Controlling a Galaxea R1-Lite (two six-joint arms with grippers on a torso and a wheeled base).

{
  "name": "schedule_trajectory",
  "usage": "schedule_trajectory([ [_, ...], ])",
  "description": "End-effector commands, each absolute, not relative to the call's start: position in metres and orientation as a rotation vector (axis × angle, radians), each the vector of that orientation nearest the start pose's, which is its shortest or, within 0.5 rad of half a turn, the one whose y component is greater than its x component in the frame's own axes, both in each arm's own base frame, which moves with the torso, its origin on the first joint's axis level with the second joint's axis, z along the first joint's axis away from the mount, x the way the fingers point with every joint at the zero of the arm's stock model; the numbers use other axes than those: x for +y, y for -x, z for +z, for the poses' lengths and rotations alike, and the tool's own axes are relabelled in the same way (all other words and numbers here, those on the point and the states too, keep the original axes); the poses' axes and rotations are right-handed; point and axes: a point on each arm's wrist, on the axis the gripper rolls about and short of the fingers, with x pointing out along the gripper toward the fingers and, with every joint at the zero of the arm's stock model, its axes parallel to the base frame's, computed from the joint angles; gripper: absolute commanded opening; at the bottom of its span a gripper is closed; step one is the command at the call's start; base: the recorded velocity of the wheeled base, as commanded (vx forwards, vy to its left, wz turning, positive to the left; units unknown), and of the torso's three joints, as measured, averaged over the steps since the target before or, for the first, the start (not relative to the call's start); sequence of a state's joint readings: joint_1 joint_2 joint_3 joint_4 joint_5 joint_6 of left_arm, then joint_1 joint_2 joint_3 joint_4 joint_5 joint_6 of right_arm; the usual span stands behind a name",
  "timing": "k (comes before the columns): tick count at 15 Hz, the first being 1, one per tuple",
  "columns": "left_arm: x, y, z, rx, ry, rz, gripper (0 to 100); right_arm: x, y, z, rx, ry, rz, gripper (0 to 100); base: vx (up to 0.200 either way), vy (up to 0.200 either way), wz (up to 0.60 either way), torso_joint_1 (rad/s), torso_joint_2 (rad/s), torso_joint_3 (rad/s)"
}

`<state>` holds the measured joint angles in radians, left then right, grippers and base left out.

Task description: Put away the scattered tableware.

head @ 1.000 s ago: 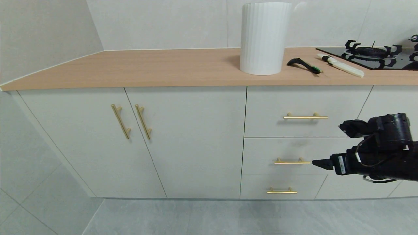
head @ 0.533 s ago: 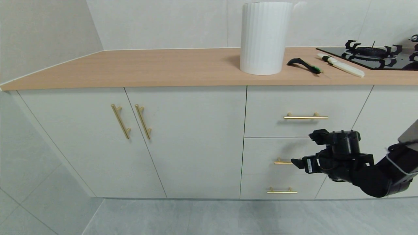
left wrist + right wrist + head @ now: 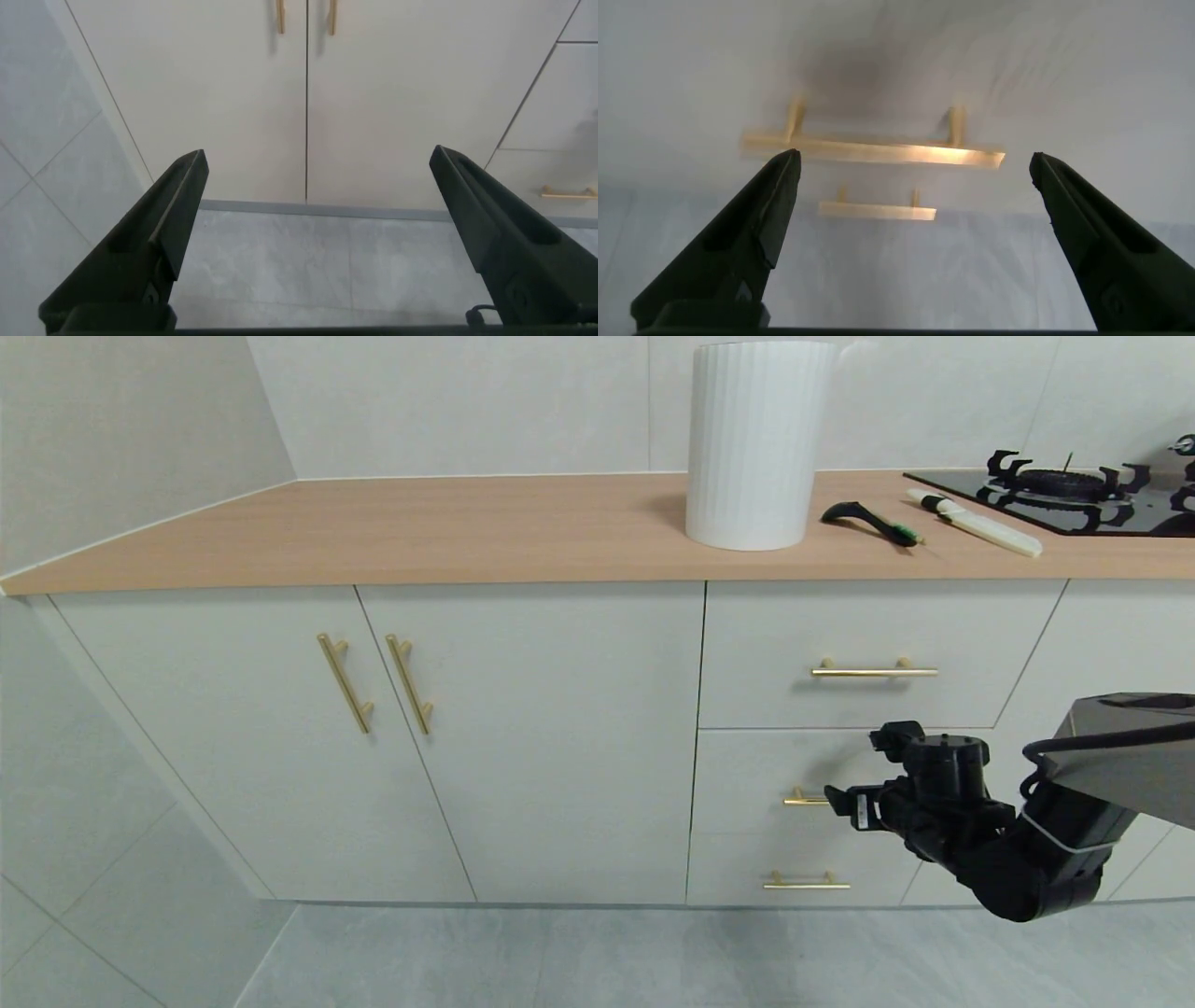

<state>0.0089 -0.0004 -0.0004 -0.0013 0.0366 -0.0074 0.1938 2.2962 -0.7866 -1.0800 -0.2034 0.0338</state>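
Right gripper (image 3: 859,767) hangs wide open just in front of the middle drawer handle (image 3: 873,149), not touching it. My left gripper (image 3: 318,161), also spread, sits low before the cabinet doors (image 3: 392,93). The scattered tableware, a black-handled utensil (image 3: 868,523) and a white utensil (image 3: 976,525), lies on the countertop (image 3: 467,527) between the white ribbed canister (image 3: 754,443) and the stove (image 3: 1064,490), well apart from both grippers. From my wrist the bar seems to run along the line between my fingers, not across it, so closing like this may slip off or snag a post. Drifting low, I could catch the bottom handle (image 3: 878,210) instead.
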Motion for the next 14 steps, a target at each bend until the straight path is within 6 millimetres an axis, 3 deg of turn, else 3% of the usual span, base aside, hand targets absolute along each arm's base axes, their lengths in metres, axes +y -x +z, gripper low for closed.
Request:
schedule_trajectory([
  [1, 0.001, 0.023, 0.076, -0.002, 0.008, 0.046, 100, 0.068, -0.377, 0.0, 0.432, 0.052, -0.026, 100, 0.0, 0.0, 0.0, 0.0, 0.0, 0.0],
  [6, 0.001, 0.023, 0.076, -0.002, 0.008, 0.048, 100, 0.069, -0.395, -0.017, 0.414, 0.043, -0.039, 100, 0.0, 0.0, 0.0, 0.0, 0.0, 0.0],
  [14, 0.001, 0.023, 0.076, -0.002, 0.008, 0.046, 100, 0.068, -0.407, -0.033, 0.412, 0.045, -0.055, 100, 0.0, 0.0, 0.0, 0.0, 0.0, 0.0],
])
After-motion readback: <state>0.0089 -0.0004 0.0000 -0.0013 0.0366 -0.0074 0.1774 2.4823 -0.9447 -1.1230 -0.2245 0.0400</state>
